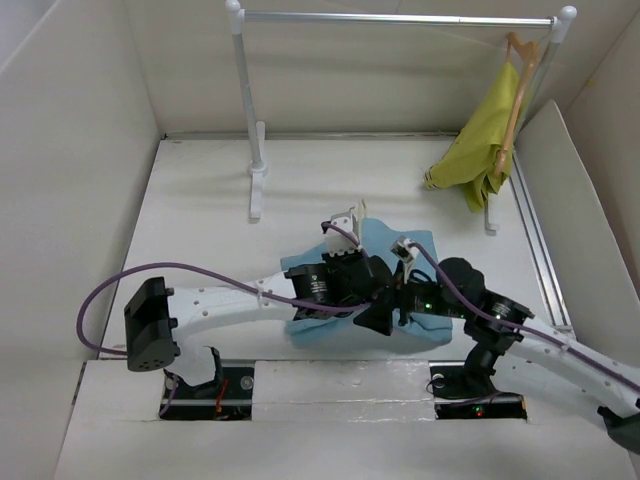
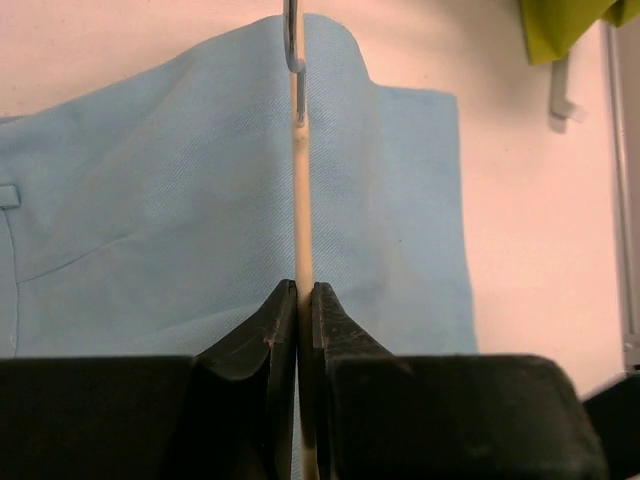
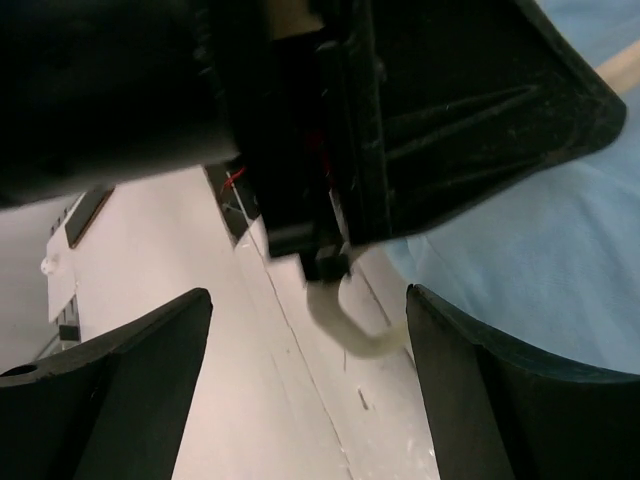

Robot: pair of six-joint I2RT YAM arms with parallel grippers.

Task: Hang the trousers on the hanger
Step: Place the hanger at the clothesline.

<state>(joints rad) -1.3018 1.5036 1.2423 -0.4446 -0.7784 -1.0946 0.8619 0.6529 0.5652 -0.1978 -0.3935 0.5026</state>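
Blue trousers point(image 2: 150, 200), one pair, seemingly under one cream hanger point(image 2: 301, 200).

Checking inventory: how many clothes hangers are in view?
2. A cream hanger clamped by the left gripper over the trousers; a tan wooden hanger on the rail, back right, carrying the yellow-green garment. The arms may hide others.

The top external camera looks down from above the near edge over the whole table point(image 1: 200, 220). The left wrist camera faces far, close above the trousers point(image 2: 150, 200). The right wrist camera faces near-left, tight against the left arm point(image 3: 150, 90). All share the trousers.
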